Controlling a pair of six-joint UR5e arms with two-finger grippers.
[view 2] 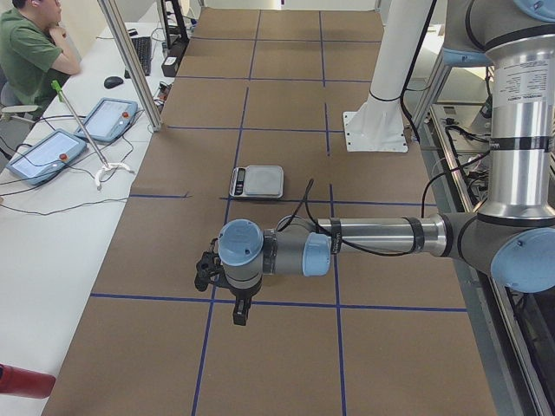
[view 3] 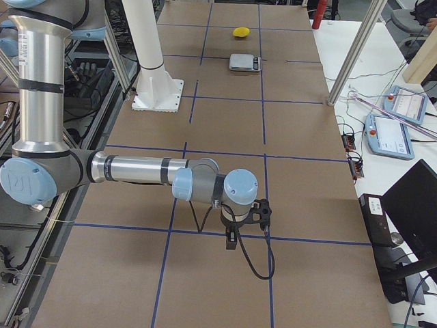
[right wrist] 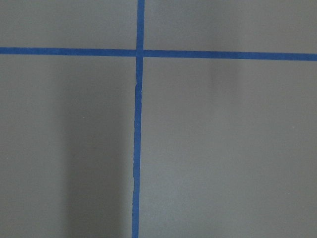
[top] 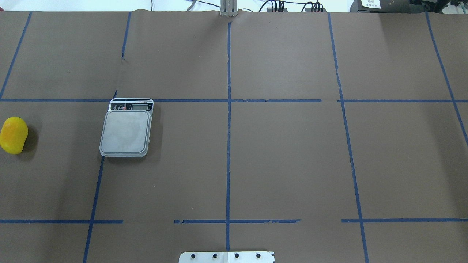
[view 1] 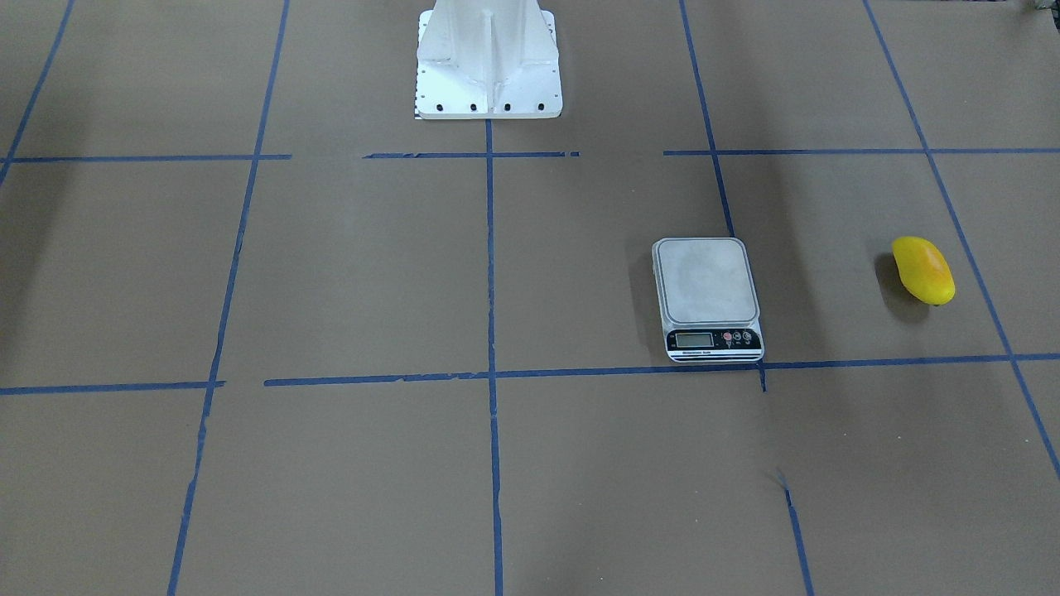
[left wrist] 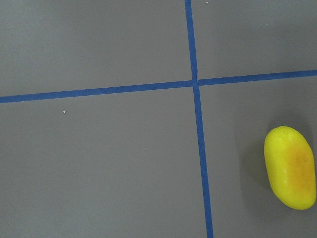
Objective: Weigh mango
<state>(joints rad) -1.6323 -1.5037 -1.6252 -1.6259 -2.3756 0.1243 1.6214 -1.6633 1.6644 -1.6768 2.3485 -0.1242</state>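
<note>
The mango [view 1: 922,270] is a small bright yellow fruit lying on the brown table at the robot's far left, also seen in the overhead view [top: 13,134], the left wrist view [left wrist: 290,167] and far off in the exterior right view [view 3: 241,31]. The grey scale [view 1: 706,296] stands apart from it, nearer the middle [top: 126,130], its platform bare. My left gripper [view 2: 206,270] hangs above the table near the mango's end; the mango is visible in that view. My right gripper [view 3: 262,212] hangs over the table's other end. I cannot tell whether either is open or shut.
The white robot base [view 1: 487,62] stands at the table's edge. Blue tape lines cross the brown paper. An operator [view 2: 30,52] sits at a side desk with tablets [view 2: 104,119]. A red object [view 2: 22,381] lies at the near corner.
</note>
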